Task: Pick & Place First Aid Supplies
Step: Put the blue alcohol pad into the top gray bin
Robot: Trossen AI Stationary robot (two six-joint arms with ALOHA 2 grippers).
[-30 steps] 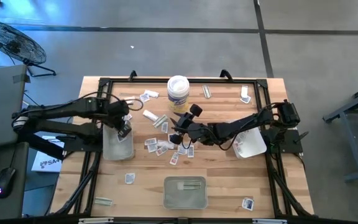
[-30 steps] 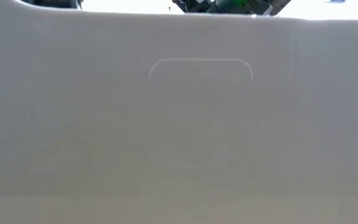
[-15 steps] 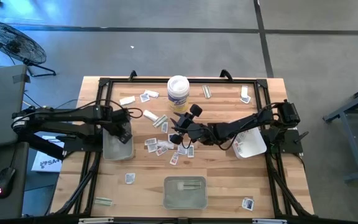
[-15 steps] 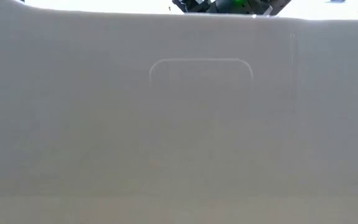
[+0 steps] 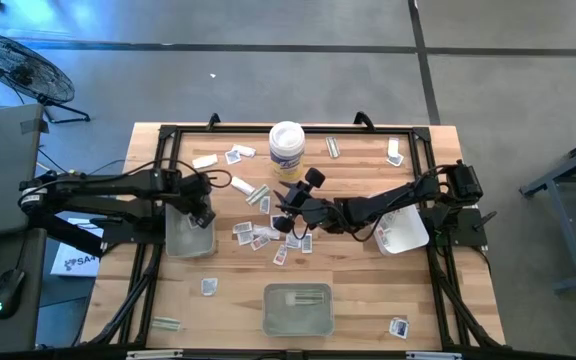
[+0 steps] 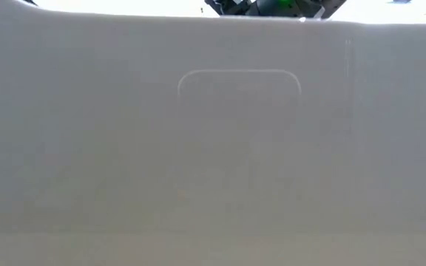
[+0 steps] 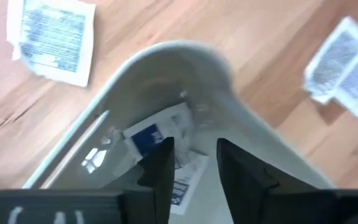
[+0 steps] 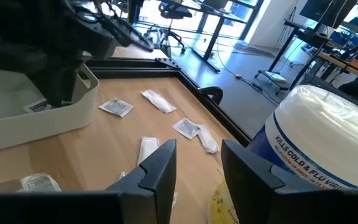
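Left pincer [image 7: 191, 165] over left tray [image 5: 189, 233], fingers parted, nothing gripped; packet w/ blue print [image 7: 157, 134] lying in tray beneath. Right pincer [image 5: 286, 215] at mid-table, fingers apart, empty, just above packet cluster [image 5: 268, 236]. Counted: 3 trays (left, front [image 5: 297, 307], right [image 5: 402, 231]), 1 white tub [image 5: 286, 147], approx. 20 packets scattered on table [image 5: 358, 290]. Wooden table, black frame; grey floor, fan [image 5: 18, 68] at far left.
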